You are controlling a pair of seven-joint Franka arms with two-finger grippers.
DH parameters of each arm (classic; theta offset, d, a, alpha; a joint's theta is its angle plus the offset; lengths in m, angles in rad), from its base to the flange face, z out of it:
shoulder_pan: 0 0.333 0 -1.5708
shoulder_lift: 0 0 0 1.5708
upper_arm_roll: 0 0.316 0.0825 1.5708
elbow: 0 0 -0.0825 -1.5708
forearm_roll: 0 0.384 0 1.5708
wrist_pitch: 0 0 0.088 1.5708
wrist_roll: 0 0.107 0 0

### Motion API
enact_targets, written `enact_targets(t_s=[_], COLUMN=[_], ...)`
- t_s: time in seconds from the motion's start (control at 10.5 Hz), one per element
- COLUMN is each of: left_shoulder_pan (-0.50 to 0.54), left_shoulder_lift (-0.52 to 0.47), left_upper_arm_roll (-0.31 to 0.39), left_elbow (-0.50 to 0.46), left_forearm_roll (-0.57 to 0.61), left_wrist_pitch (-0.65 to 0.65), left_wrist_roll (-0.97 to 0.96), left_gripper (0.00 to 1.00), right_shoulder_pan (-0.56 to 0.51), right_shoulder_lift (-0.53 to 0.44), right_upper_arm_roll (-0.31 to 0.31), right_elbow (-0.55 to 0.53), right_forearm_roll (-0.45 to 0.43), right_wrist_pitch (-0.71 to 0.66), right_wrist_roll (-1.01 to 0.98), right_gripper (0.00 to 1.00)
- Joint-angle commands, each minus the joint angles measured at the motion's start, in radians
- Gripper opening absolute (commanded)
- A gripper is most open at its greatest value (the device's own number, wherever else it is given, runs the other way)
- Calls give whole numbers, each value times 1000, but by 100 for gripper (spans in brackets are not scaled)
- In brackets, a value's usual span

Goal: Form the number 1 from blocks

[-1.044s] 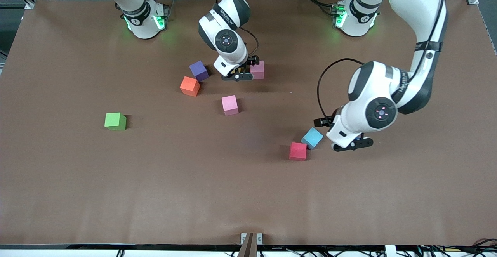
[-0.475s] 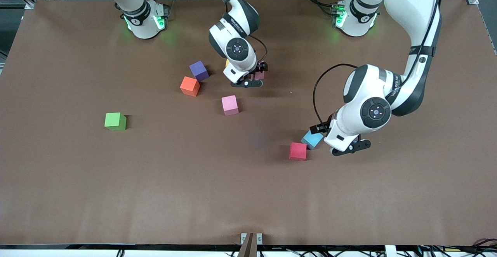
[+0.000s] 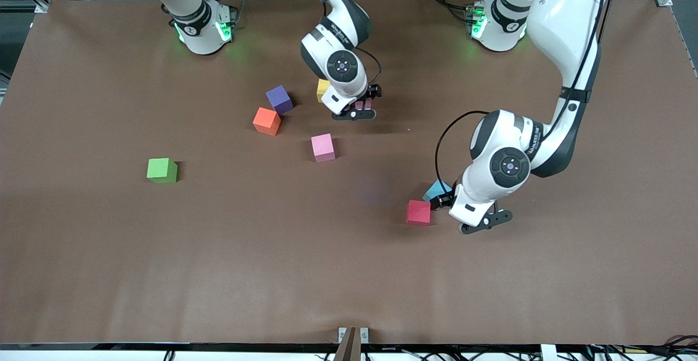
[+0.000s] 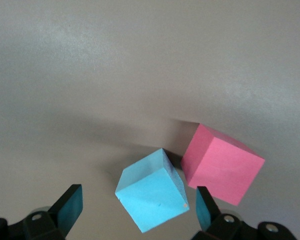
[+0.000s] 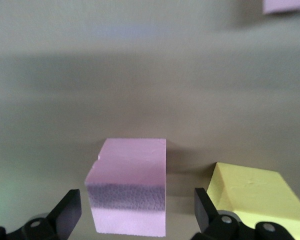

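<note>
Left gripper [image 4: 135, 212]: fingers spread wide, holding nothing, straddling the light blue block [image 4: 151, 190], which sits between them untouched on either side; in the front view this gripper [image 3: 443, 200] is low over the light blue block [image 3: 434, 188], toward the left arm's end of the table. Right gripper [image 5: 135, 212]: likewise wide open and empty, fingers either side of a pink block [image 5: 128, 186] with a gap on each side; in the front view the right gripper [image 3: 364, 103] is low over that block [image 3: 367, 103], near the table's middle. Red block [image 3: 418, 212]: at about 8 o'clock from the light blue one, corner nearly touching it. Yellow block [image 3: 323, 89]: just beside the straddled pink block, toward the right arm's end. Second pink block [image 3: 323, 147]: alone, nearer the front camera. Progress, by judgement: barely begun; the five blocks lie scattered in two loose groups, no line of a numeral 1 is formed, and both grasps have yet to close. All gathering and aligning remains. Materials: equal small cubes, matte, finely grained like foam, with crisp edges; a small nick shows on the pink block's top edge. Table [image 3: 218, 268]: brown, smooth covering. Also present: purple cube [image 3: 279, 98], orange cube [image 3: 266, 121], green cube [image 3: 161, 170].
</note>
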Motion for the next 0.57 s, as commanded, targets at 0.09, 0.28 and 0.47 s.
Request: enact_targets(t_s=[0.09, 0.28, 0.47], left_shoulder_pan=[-27, -27, -36], left_shoulder_lift=[11, 10, 5], left_upper_arm_roll=[4, 1, 1], left_elbow=[17, 8, -17], left_forearm_roll=[38, 102, 107], left_wrist_pitch=[20, 25, 23], left_wrist_roll=[-35, -7, 75], left_gripper=[100, 100, 100], right_shoulder_pan=[27, 27, 22], right_shoulder_lift=[34, 44, 41], right_upper_arm_roll=[-3, -3, -4], right_elbow=[36, 36, 36], right_forearm_roll=[-13, -15, -18], right_wrist_pitch=[1, 1, -5], right_wrist_roll=[28, 28, 28], right_gripper=[100, 100, 38])
